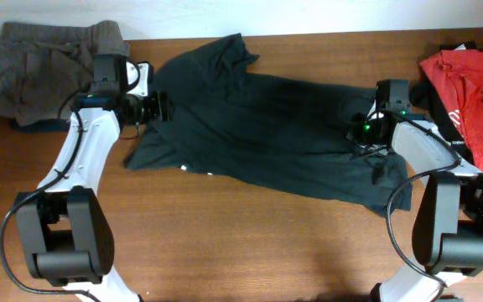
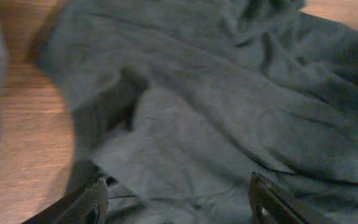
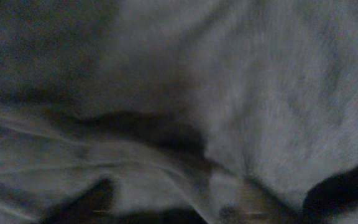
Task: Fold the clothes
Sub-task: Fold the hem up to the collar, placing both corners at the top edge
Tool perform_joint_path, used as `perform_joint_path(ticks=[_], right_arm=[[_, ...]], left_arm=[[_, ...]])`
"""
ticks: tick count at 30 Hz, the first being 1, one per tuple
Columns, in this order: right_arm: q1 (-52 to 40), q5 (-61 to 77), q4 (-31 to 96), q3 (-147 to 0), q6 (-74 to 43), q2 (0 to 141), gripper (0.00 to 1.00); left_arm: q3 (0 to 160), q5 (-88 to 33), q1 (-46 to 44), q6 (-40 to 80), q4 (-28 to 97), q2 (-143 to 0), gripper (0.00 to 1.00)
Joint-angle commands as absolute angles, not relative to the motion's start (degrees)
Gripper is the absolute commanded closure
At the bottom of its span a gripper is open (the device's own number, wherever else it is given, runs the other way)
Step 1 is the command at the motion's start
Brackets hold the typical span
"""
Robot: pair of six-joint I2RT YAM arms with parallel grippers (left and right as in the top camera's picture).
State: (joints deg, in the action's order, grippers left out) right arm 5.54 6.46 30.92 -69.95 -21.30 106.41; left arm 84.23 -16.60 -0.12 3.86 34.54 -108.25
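Note:
The black T-shirt lies spread and rumpled across the middle of the wooden table, with small white marks at its near left edge. My left gripper is at the shirt's left edge. In the left wrist view its fingers are wide apart with dark cloth between them. My right gripper is just above the shirt's right part. The right wrist view is blurred and filled with cloth, so the jaws are not clear. A red T-shirt lies at the far right and a grey garment at the back left.
The grey garment is bunched at the table's back left corner beside my left arm. The red T-shirt lies partly under my right arm's base. Bare wood runs along the front of the table.

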Motion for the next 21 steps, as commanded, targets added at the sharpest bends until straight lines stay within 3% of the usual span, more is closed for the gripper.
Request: perform_joint_path(ticks=[1, 3, 5, 10, 16, 17, 21], right_arm=[[7.6, 5.6, 37.6, -80.8, -18.7, 102.6, 0.01], [8.3, 7.0, 44.7, -88.8, -9.2, 102.6, 0.01], [8.3, 6.6, 49.7, -93.5, -7.1, 102.6, 0.01], [8.3, 6.6, 54.0, -95.7, -7.1, 102.7, 0.01], [8.3, 6.6, 57.1, -95.7, -7.1, 103.4, 0.01], [8.3, 6.6, 57.5, -95.6, -7.1, 103.6, 0.01], [8.3, 7.0, 58.0, -95.0, -7.1, 104.6, 0.01]], left_arm=[[91.2, -19.3, -4.3, 2.9, 35.5, -107.0, 0.27], [98.1, -18.7, -7.9, 1.9, 37.0, -107.0, 0.13], [103.4, -14.8, -10.8, 1.9, 38.2, -107.0, 0.07], [115.5, -0.1, -16.3, 1.3, 38.7, -110.2, 0.11], [129.2, 0.4, -16.1, 0.3, 41.0, -120.5, 0.11], [133.6, 0.4, -15.9, 0.3, 42.9, -123.4, 0.17], [147.4, -2.6, -15.9, -1.1, 47.4, -134.8, 0.19]])
